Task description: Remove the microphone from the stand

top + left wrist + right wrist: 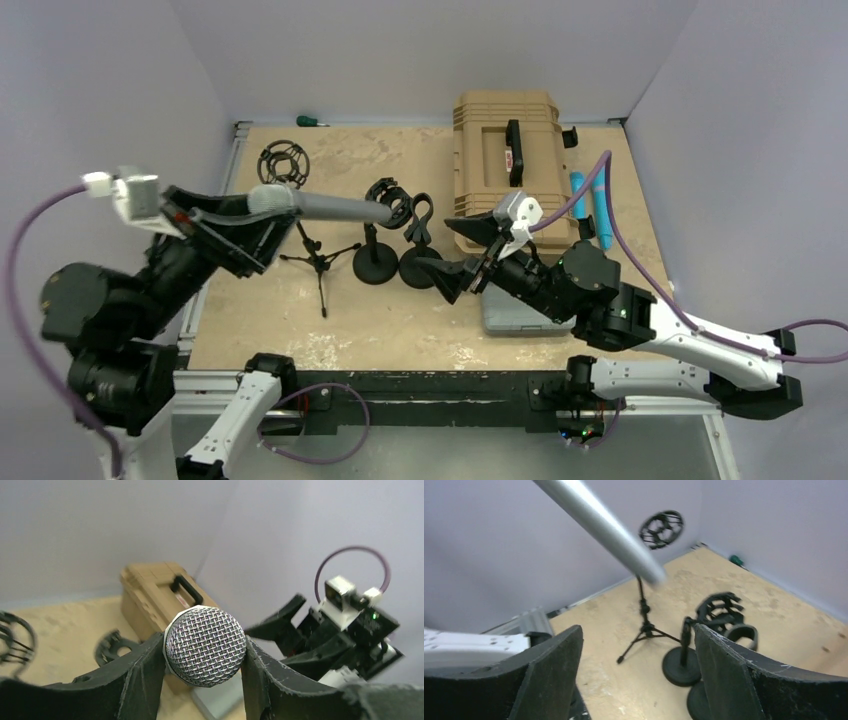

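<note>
My left gripper [258, 214] is shut on the mesh head of the grey microphone [330, 206] and holds it level in the air. The head fills the left wrist view [205, 646] between the fingers [135, 680]. The handle points right, its end close to the clip [388, 203] of a round-base stand [375, 266]. In the right wrist view the handle's end [649, 570] hangs free, apart from that clip [719, 608]. My right gripper [452, 250] is open and empty beside a second round-base stand [420, 268].
A black tripod stand [318, 262] with a ring shock mount [283, 163] stands left of the round bases. A tan hard case [505, 150] sits at the back, blue tools [592, 205] to its right, a green screwdriver [310, 121] by the back wall.
</note>
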